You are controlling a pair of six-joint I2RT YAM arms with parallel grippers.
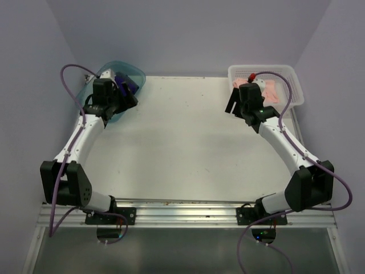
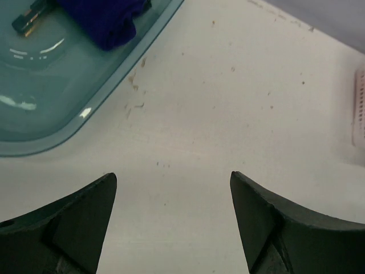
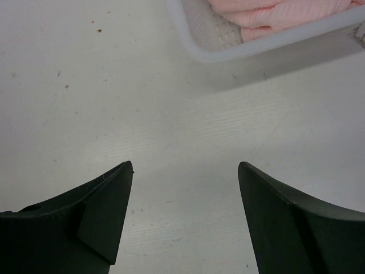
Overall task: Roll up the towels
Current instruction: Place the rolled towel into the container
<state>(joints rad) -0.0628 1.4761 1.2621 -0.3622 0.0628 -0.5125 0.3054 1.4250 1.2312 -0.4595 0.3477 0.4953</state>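
Well spread and grasping nothing, the left pincer (image 2: 173, 185) and the right pincer (image 3: 185, 177) hang over the white counter (image 2: 228, 114). Beyond the left one, a deep purple towel (image 2: 105, 20) lies bunched in a translucent teal tray (image 2: 51, 108) at the far left corner. Beyond the right, a pale pink towel (image 3: 274, 14) rests in a white basket (image 3: 228, 54).

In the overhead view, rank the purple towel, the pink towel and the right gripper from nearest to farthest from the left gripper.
1. Purple towel: in the blue tray, right beside the left gripper.
2. Right gripper: across the table, right side.
3. Pink towel: in the white basket, rear right, beyond that gripper.
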